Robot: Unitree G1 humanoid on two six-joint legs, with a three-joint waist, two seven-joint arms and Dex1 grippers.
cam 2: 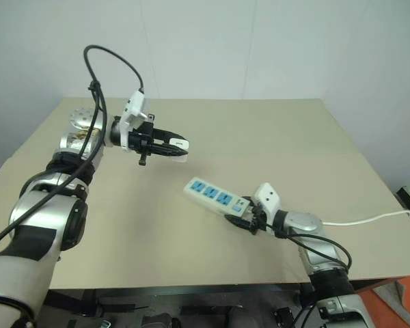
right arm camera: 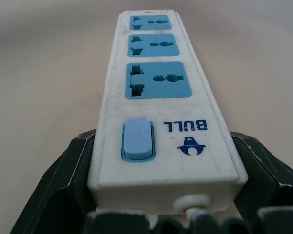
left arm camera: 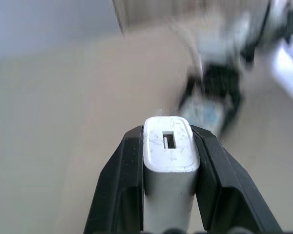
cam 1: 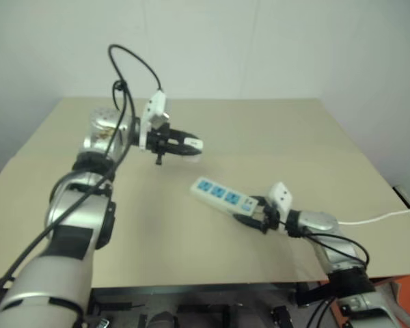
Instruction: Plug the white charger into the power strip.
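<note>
My left gripper [cam 1: 190, 145] is raised above the tan table [cam 1: 273, 130], pointing toward the right, and is shut on the white charger [left arm camera: 169, 146]. The charger's end with a small slot faces the left wrist camera, black fingers [left arm camera: 124, 175] pressing both its sides. Lower and to the right, the power strip [cam 1: 221, 193] is held up off the table, its blue sockets facing up. My right gripper [right arm camera: 163, 141] clasps the strip's switch end, one finger on each long side. The charger is well apart from the strip, up and to its left.
The strip's thin white cord [cam 1: 376, 220] runs off the table's right edge. A black cable [cam 1: 126, 68] loops above my left arm. White walls stand behind the table.
</note>
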